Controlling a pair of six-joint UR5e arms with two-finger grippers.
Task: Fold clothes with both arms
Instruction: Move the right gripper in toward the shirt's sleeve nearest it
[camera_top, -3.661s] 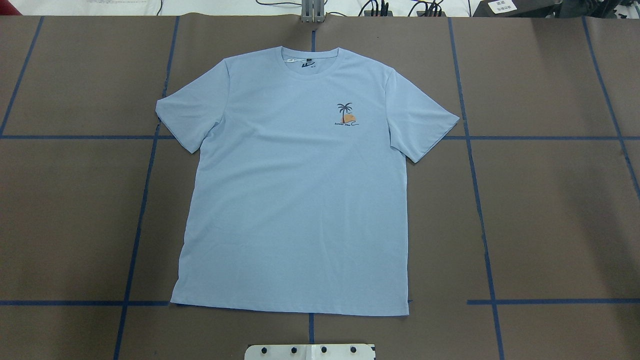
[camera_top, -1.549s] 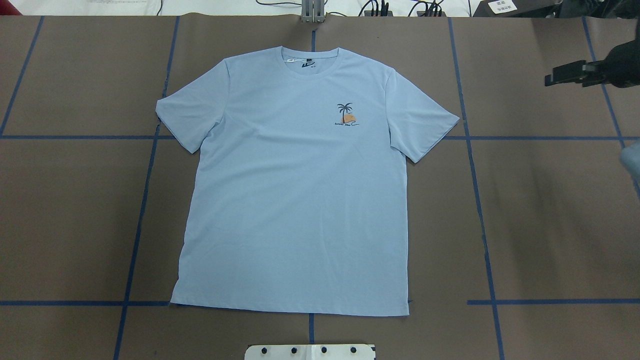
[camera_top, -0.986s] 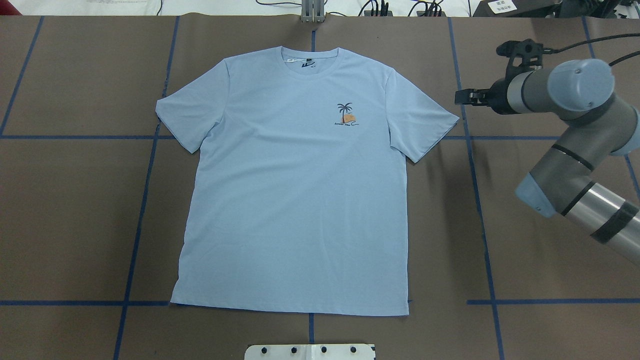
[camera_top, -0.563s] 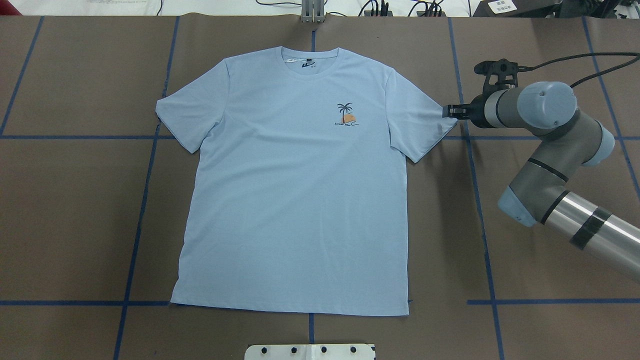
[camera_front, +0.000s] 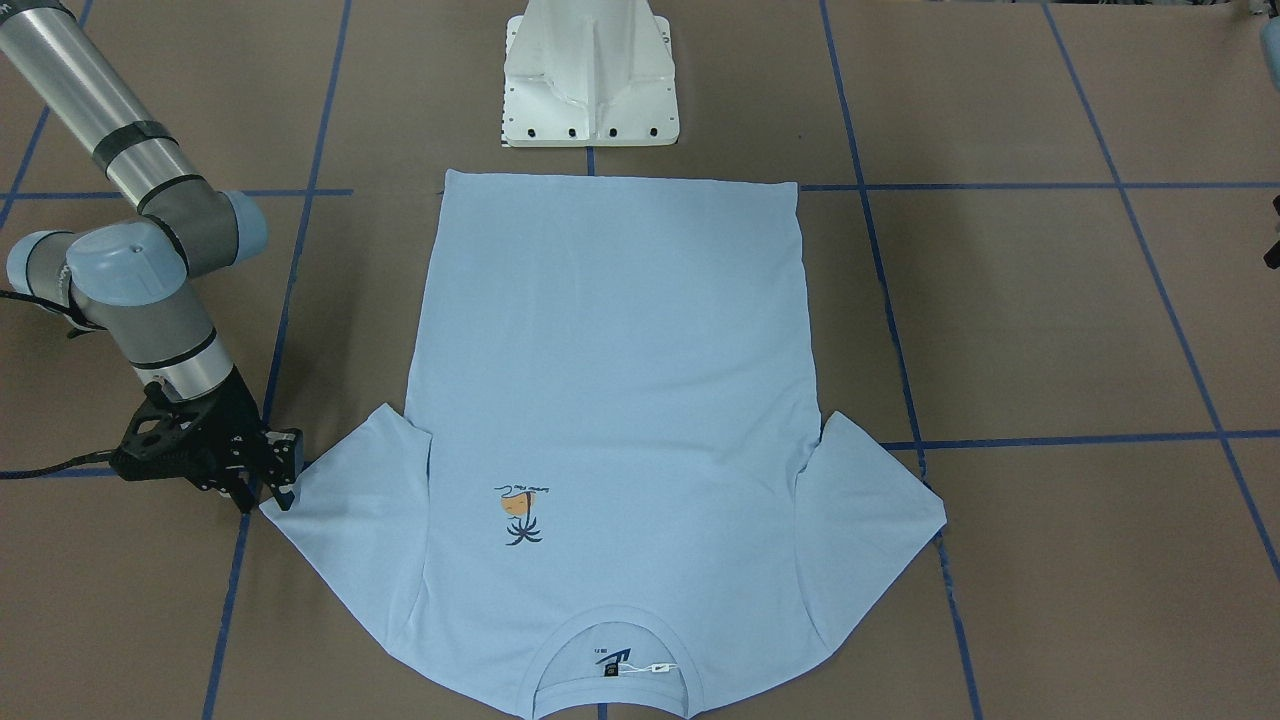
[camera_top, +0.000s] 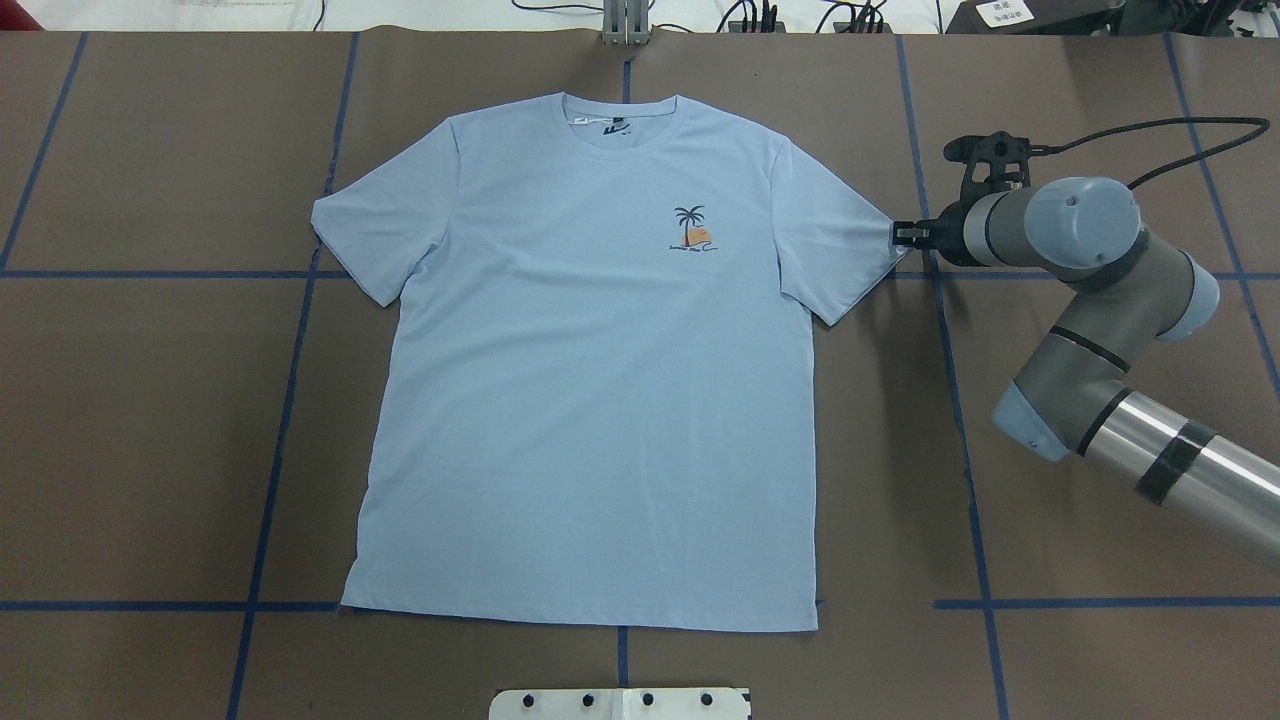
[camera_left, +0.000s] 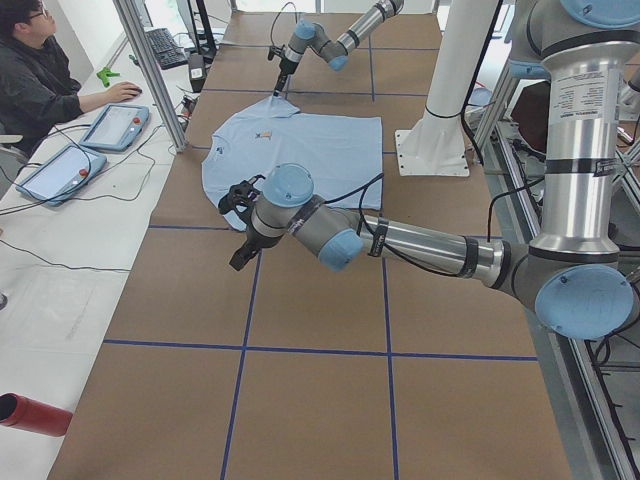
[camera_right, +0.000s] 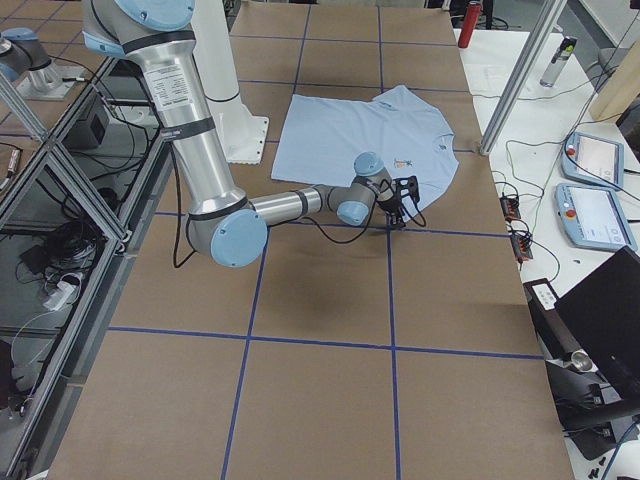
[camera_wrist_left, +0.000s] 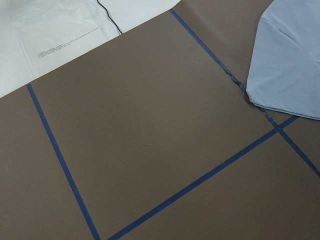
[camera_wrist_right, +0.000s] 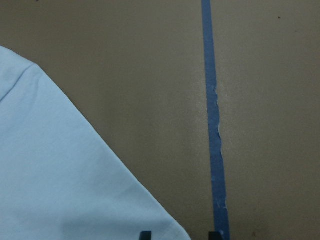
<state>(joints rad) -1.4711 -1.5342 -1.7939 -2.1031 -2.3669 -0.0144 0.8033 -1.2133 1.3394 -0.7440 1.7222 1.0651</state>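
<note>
The pale blue T-shirt (camera_top: 600, 380) lies flat and face up on the brown table, collar at the far edge; it also shows in the front view (camera_front: 610, 400). My right gripper (camera_top: 903, 234) is at the tip of the shirt's right sleeve (camera_top: 850, 245), low over the table (camera_front: 270, 480). In the right wrist view its two fingertips (camera_wrist_right: 145, 235) stand apart, open, with the sleeve corner (camera_wrist_right: 75, 190) just inside them. My left gripper (camera_left: 243, 255) hovers over bare table beside the left sleeve (camera_wrist_left: 287, 60); I cannot tell whether it is open or shut.
Blue tape lines (camera_top: 945, 330) cross the brown table cover. The white pedestal base (camera_front: 590, 80) stands at the hem side. An operator (camera_left: 35, 75) sits at a side bench with tablets (camera_left: 115, 125). A red cylinder (camera_left: 30, 415) lies there too.
The right arm came in from the right and brought its gripper down to the right sleeve tip. The shirt has not moved.
</note>
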